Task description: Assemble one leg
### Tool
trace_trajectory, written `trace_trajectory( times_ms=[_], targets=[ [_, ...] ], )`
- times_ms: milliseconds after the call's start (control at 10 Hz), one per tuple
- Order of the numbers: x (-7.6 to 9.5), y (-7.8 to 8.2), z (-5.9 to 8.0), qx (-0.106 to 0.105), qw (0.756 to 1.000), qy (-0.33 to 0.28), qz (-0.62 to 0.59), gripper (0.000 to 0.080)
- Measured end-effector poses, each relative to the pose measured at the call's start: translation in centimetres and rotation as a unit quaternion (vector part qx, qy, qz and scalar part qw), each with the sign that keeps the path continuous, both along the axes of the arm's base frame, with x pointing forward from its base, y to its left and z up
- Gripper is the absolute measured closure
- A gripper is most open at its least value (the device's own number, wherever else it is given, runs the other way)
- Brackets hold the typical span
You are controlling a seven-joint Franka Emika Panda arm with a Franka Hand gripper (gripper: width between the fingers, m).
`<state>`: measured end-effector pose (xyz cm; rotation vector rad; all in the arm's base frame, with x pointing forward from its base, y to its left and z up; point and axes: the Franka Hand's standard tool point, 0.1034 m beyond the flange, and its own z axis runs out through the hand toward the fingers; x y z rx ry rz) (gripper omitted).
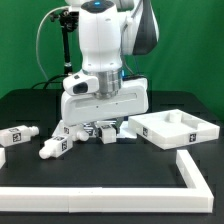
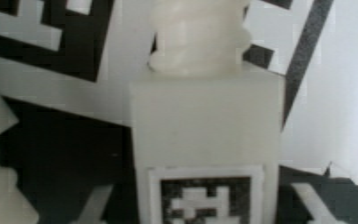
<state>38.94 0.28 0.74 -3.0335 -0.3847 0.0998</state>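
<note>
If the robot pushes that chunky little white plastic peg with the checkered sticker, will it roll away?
Probably not: the chunky white plastic peg shows flat sides in the wrist view, so it would likely slide, not roll. It looks solid, so probably stiff. Its smooth surface might be slippery to pinch.

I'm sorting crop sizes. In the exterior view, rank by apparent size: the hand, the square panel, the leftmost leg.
1. hand, barely ahead; a close call
2. square panel
3. leftmost leg, clearly the smallest
</note>
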Motion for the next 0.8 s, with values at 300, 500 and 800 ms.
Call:
trace_trajectory(
  times_ms=[300, 500, 800],
  targets=[
    [0.0, 0.2, 0.8, 0.001, 1.000, 0.017, 0.000, 0.0225],
    [-0.5, 2.5, 3.1, -0.003, 0.999, 0.003, 0.034, 0.0153],
    [-2.1, 6.7, 4.3, -0.006, 0.997, -0.006, 0.073, 0.0151]
  ],
)
